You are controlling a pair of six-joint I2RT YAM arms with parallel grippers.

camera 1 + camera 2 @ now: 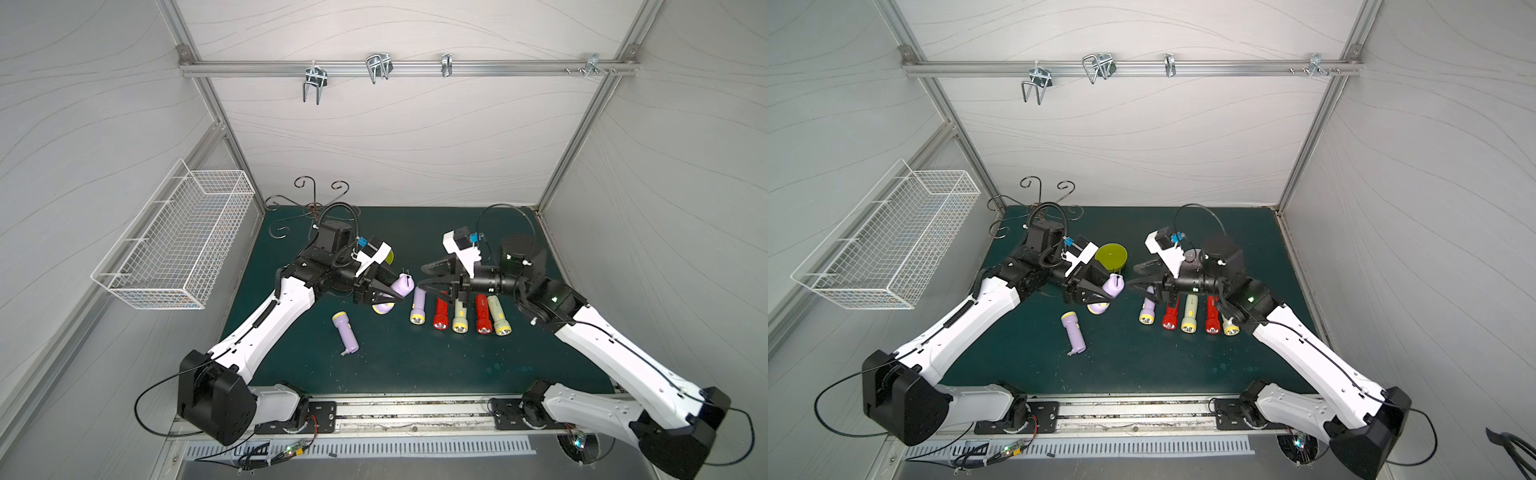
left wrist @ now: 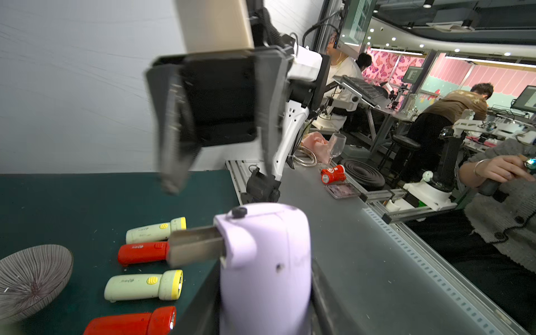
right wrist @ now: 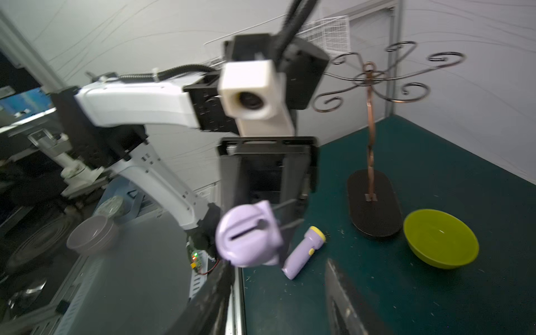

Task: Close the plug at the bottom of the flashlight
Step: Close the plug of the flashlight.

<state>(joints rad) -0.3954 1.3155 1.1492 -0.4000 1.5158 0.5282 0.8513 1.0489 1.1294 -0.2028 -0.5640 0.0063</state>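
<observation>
Pinching the held lilac flashlight round its body, the left pincer keeps it off the mat near frame centre in both top views. Its bottom end points at the right pincer, with the plug prongs folded out. The right pincer's jaws are spread and hold nothing; their tips are just beside that bottom end.

There are seven flashlights in all: three lilac, two red, two cream. One lilac is the held one. A second, the loose lilac flashlight, lies alone lower left of centre. The other five lie in a row right of centre: a lilac one, a red one, a cream one, a second red and a second cream.

One green bowl and one striped grey bowl also sit on the surface, with one scrolled metal stand at the back.

A dark green mat covers the table. Pale wavy-lined panels in aluminium framing enclose it. One white wire basket hangs at the left of the frame, and one rail with metal hooks crosses the top.
</observation>
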